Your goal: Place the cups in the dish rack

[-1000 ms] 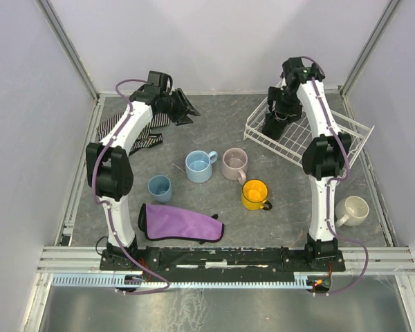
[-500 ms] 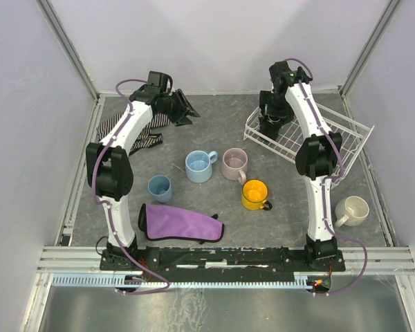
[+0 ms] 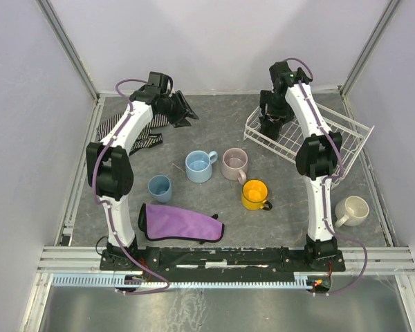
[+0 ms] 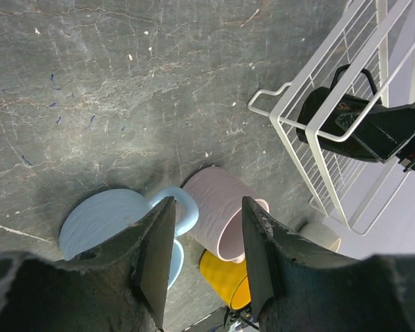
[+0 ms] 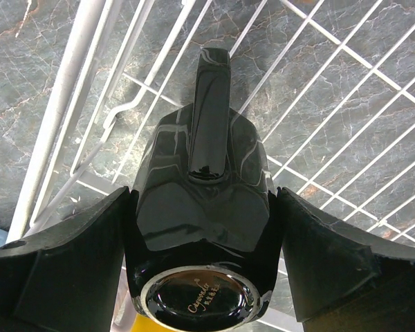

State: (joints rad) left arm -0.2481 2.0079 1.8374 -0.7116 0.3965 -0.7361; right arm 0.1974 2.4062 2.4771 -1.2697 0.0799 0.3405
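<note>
My right gripper (image 3: 271, 122) is shut on the black cup (image 5: 207, 173), bottom toward the wrist camera and handle pointing away, just above the left end of the white wire dish rack (image 3: 335, 131). The rack's wires (image 5: 90, 69) lie under the cup. My left gripper (image 3: 183, 111) is open and empty at the back left; between its fingers (image 4: 159, 263) I see the pale pink cup (image 4: 225, 218), light blue mug (image 4: 104, 221) and yellow cup (image 4: 225, 280) on the table. The light blue (image 3: 199, 166), pink (image 3: 234, 163), yellow (image 3: 254, 194), dusty-blue handleless (image 3: 160, 187) and cream (image 3: 351, 209) cups stand on the table.
A purple cloth (image 3: 180, 223) lies at the front left. A striped cloth (image 3: 124, 131) lies at the back left under my left arm. Metal frame rails and walls edge the grey table. The rack rests tilted at the back right.
My right gripper has moved a little left and down with the black cup, over the rack's left end, then stopped. The left arm and the other cups have not moved.
</note>
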